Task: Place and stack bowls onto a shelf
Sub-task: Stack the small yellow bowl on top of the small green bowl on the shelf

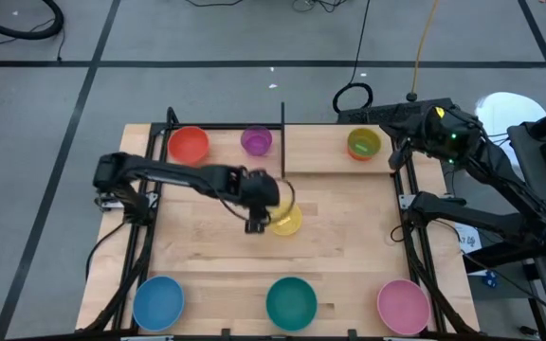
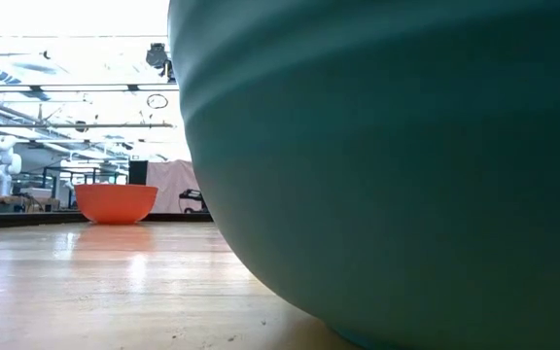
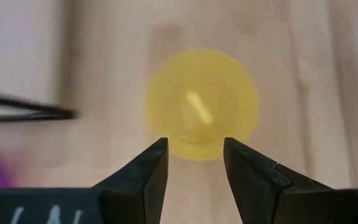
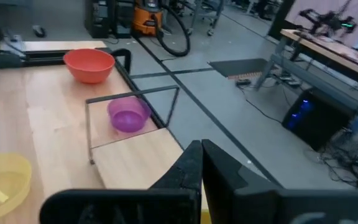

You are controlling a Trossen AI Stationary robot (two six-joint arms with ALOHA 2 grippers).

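Risk of a missed rim grasp on the yellow bowl

Yellow bowl [image 1: 285,220] sits upright on the bench [image 1: 349,237], just in front of the shelf [image 1: 335,152] and near its black post [image 1: 282,118]. Directly above the bowl hangs the left pincer [image 3: 195,158], its fingers parted by a modest gap and holding nothing. From the wrist view that gap sits over the bowl's near edge, so a straight descent could land a fingertip on the rim, tip the light plastic bowl or send it skidding. Lifted toward the shelf, it might also clip the post. On the shelf stands a green bowl [image 1: 363,143]; left of the post are purple [image 1: 256,141] and red-orange bowls [image 1: 189,145]. The right pincer [image 4: 202,163] waits past the shelf's right end, fingers together, empty.
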